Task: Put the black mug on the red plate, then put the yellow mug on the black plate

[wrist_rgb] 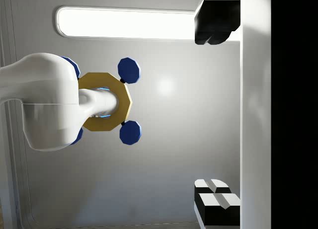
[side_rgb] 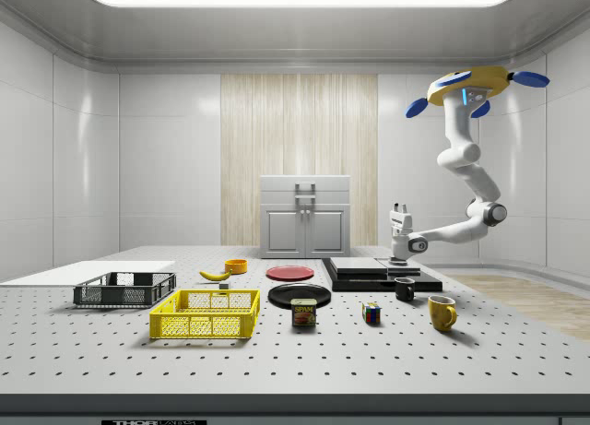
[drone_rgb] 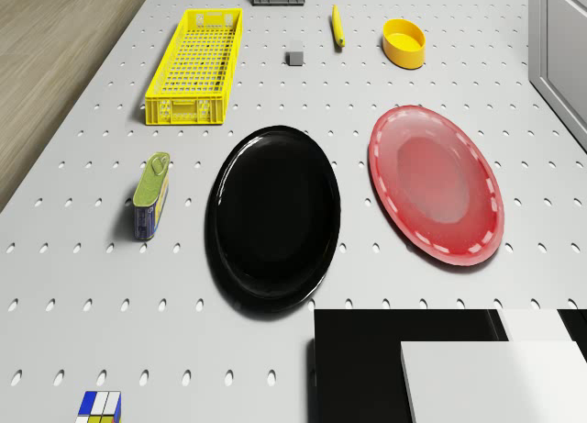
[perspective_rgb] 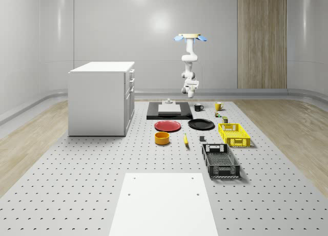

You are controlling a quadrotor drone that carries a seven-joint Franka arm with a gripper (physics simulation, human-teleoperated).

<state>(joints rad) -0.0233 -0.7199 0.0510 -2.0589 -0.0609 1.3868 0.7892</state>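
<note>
White board (perspective_rgb: pixel 163 204) — drone (perspective_rgb: pixel 190 38) hovers beyond.

The plates (perspective_rgb: pixel 168 126) lie side by side before the slab (perspective_rgb: pixel 169 111). Both mugs (perspective_rgb: pixel 199 107) stand at the whole-scene view's right of it. The crates (perspective_rgb: pixel 233 134) lie nearer.

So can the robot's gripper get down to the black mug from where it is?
Probably yes. The gripper hangs above the black mug, fingers pointing upward, so the wrist must turn first. The drone hovers high, and nothing stands between.
</note>
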